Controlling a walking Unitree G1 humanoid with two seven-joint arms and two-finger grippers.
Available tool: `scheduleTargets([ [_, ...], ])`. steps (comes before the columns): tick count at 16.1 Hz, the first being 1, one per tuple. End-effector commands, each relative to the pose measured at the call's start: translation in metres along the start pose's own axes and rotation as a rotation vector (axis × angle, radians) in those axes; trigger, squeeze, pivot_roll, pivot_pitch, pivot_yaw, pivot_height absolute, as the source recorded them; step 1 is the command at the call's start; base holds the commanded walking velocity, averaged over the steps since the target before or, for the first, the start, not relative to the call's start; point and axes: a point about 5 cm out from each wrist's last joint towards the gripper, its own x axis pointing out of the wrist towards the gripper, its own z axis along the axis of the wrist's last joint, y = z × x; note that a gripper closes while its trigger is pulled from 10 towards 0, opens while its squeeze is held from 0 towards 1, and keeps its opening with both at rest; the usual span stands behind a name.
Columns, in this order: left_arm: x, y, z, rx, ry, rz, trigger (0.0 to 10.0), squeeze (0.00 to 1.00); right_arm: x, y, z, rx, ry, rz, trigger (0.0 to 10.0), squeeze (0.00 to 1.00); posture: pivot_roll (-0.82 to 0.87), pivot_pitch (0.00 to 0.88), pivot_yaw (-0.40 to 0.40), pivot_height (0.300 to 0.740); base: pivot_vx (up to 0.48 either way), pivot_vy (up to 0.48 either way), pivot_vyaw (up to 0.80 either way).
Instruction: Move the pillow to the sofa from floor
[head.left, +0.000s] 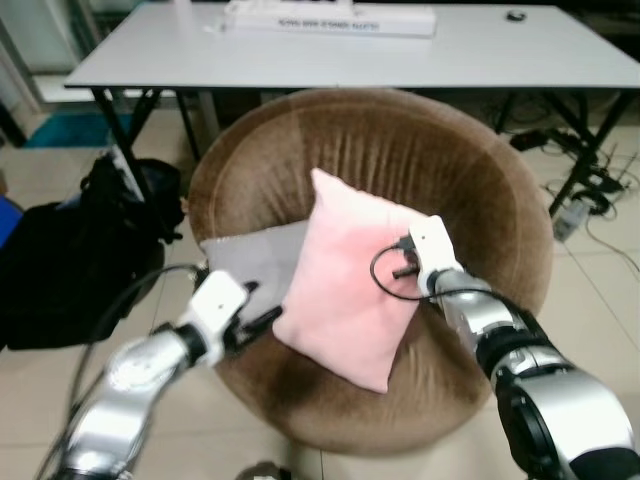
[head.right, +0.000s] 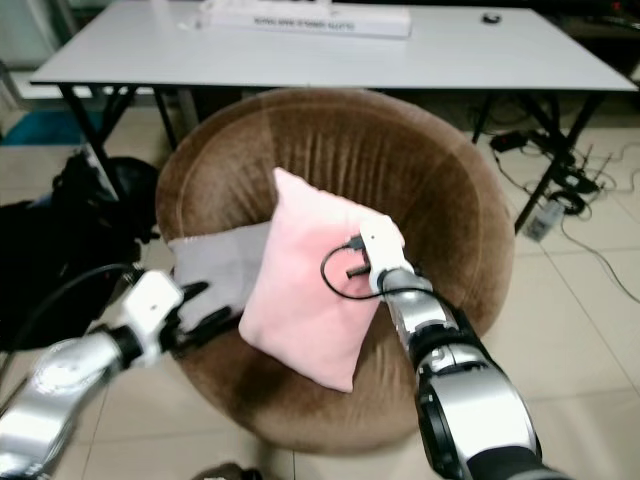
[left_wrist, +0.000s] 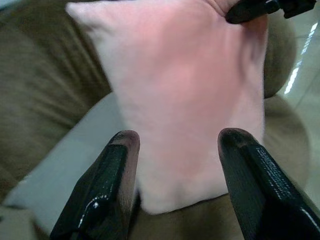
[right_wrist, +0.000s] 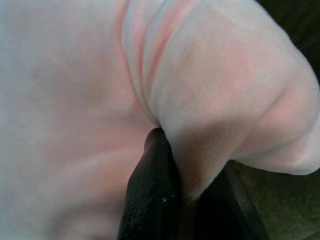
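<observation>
A pink pillow (head.left: 345, 290) stands tilted on the seat of the round brown sofa chair (head.left: 380, 150), leaning against its back. My right gripper (right_wrist: 187, 200) is shut on the pillow's right corner, the fabric bunched between its fingers. My left gripper (left_wrist: 177, 150) is open just off the pillow's lower left edge, with the pillow (left_wrist: 190, 90) beyond its fingertips. In the left eye view the left gripper (head.left: 262, 322) hovers at the chair's left rim.
A grey cushion (head.left: 250, 262) lies on the seat to the left of the pink pillow. A white table (head.left: 330, 50) stands behind the chair. A black bag (head.left: 70, 260) sits on the floor at the left. Cables and a power strip (head.left: 580, 200) lie at the right.
</observation>
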Motion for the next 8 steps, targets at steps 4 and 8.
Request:
scheduleTargets([
  [4,-0.013,0.003,0.017,0.057,-0.002,0.049,10.0,0.0,0.002,-0.003,0.007,0.084,0.006,-0.039,10.0,1.0,0.16,0.0,0.003,0.74,0.0,0.0,0.0],
  [8,-0.011,-0.002,0.021,0.076,0.016,0.052,10.0,0.0,0.003,0.002,0.022,0.139,-0.061,0.036,10.0,1.0,0.16,0.0,0.002,0.74,0.0,0.0,0.0],
])
